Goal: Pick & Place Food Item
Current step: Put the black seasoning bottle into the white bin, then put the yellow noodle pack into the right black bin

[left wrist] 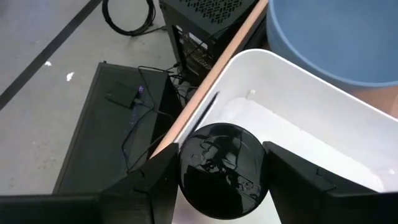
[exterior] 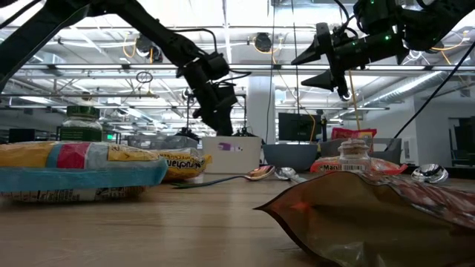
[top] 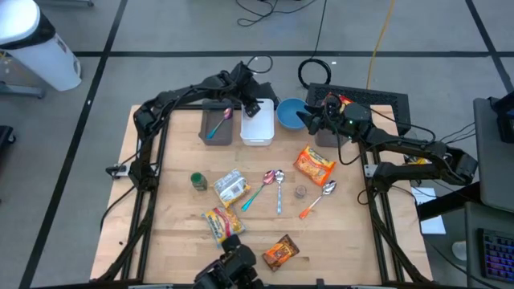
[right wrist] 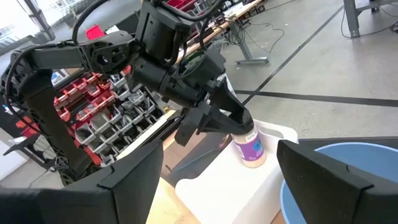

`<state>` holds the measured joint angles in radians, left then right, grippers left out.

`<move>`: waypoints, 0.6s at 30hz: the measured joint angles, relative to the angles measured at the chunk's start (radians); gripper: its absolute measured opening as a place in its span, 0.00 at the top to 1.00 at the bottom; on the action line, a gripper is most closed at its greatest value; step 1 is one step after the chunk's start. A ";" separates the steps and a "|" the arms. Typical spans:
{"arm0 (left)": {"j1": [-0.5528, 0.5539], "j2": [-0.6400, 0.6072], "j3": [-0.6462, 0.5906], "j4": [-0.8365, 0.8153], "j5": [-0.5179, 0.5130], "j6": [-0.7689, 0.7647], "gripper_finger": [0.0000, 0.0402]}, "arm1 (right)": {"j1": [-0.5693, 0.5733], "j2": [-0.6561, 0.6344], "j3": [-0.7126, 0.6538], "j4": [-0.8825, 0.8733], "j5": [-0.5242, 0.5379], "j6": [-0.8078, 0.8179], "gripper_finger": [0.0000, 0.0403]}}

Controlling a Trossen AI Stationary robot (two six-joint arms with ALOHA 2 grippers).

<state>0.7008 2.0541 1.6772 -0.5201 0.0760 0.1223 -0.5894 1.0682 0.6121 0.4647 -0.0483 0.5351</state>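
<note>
The left gripper (right wrist: 239, 127), at twelve o'clock on the wooden bench (top: 169, 241), pinches a small black-lidded jar with a purple label (right wrist: 250, 148) in its jaws. The jar hangs upright over the white rectangular plastic bin (top: 257, 124), apparently for release inside. The right gripper (top: 303, 119) waits over the blue bowl (top: 289, 108) at one o'clock, jaws spread.

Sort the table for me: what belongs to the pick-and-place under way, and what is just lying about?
In the job: left gripper, the purple-labelled jar it holds, white bin beneath.
Lying about: blue bowl, grey bin, orange packet, spoons, green-lidded jar. Right gripper waits open by the bowl.
</note>
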 joint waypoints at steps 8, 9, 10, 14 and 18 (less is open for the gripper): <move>0.010 0.000 0.000 0.003 0.001 -0.017 0.27 | 0.000 0.000 0.000 0.000 0.000 0.002 0.23; 0.010 0.000 0.000 0.002 0.001 -0.018 0.25 | 0.000 0.000 0.000 0.000 0.000 0.002 0.23; 0.010 0.000 0.000 0.002 0.001 -0.019 0.23 | 0.000 0.000 0.000 0.000 0.000 0.002 0.23; 0.010 0.000 0.000 0.000 0.027 -0.019 0.20 | 0.000 0.000 0.000 0.000 0.000 0.003 0.23; 0.010 -0.014 -0.001 -0.010 0.052 -0.022 0.22 | 0.000 0.000 0.000 0.000 0.000 0.003 0.23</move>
<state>0.7113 2.0403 1.6758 -0.5298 0.1278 0.1005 -0.5892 1.0683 0.6121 0.4647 -0.0483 0.5377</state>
